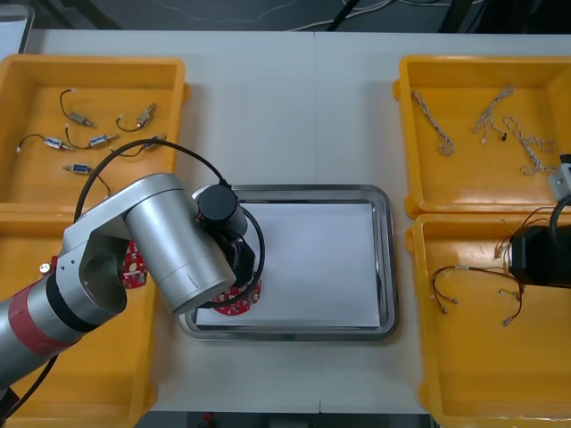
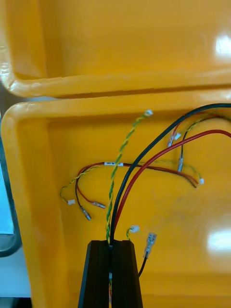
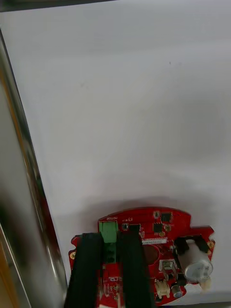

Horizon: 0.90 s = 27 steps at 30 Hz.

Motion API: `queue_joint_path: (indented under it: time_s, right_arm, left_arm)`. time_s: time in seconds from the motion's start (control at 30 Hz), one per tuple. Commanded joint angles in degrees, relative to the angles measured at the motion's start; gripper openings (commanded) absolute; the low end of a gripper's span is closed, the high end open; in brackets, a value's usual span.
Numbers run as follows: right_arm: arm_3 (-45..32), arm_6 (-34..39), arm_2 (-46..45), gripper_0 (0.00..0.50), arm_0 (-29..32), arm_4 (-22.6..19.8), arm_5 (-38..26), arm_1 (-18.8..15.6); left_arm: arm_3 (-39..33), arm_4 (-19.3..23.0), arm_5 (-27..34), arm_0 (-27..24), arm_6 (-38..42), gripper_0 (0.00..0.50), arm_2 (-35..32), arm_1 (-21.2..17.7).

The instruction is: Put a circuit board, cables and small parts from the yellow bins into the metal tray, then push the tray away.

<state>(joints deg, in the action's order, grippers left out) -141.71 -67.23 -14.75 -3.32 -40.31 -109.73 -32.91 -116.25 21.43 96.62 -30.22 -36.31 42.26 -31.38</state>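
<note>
**Your left tool [image 3: 110, 239] is holding the circuit board [image 3: 161, 240] low in the tray's corner**

You are clamping the round red board by its green connector block [image 3: 109, 232]. The two black fingers [image 3: 91, 269] are standing apart by that block's width. The board is hanging at the near left corner of the metal tray [image 1: 385, 259], over the white inside and just beside the shiny rim. You cannot tell from these views whether it is already touching the white surface.

The board is looking light and rigid but fragile, with small chips and a white cylindrical part [image 3: 195, 260] standing proud on its face. The connector block is probably the soundest place to hold it, since you are pressing on nothing delicate there. When you are letting go, open fully and lift straight up so that neither finger is dragging the board along.

Your right tool [image 2: 111, 243] is hovering over the near yellow bin [image 1: 464, 374] on the right side of the table. Its fingers are closed almost together, and thin cables [image 2: 115, 178] are rising from the seam between them, so it appears to be pinching them. These are soft and very light, and likely to snag on the loose cables [image 2: 89, 192] lying on the bin floor, so expect trailing ends to be swinging or catching as you are lifting
</note>
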Motion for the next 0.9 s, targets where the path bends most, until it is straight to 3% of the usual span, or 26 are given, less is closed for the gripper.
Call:
queue_joint_path:
  time_s: [0.03, 0.23, 0.4, 0.67, 0.9]
  right_arm:
    - [-3.22, -2.99, 2.00, 0.000, -1.16, 0.93, -0.27, -4.53]
    - [-4.37, -3.25, 2.00, 0.000, -1.77, -1.18, -0.27, -5.68]
    - [-4.45, -3.25, 2.00, 0.000, -2.65, -1.18, -0.27, -6.03]
    - [-4.45, -3.34, 2.00, 0.000, -3.00, -0.03, -0.27, -6.03]
    - [-4.45, -4.05, 2.44, 0.000, -4.41, -3.99, -0.27, -6.03]
  left_arm:
    - [-0.56, -0.86, -0.90, 0.34, 5.02, 0.294, 0.98, -0.70]
    - [-0.56, -1.21, -0.99, 0.42, 5.46, 0.445, 0.98, -0.70]
    - [-1.09, -1.83, -0.73, 0.42, 5.28, 0.500, 0.37, -0.70]
    - [-4.95, 4.15, 2.35, 0.34, 2.91, 0.500, -7.19, -1.31]
    - [-9.00, 12.06, 10.35, -1.25, -2.54, 0.500, -17.30, -1.93]
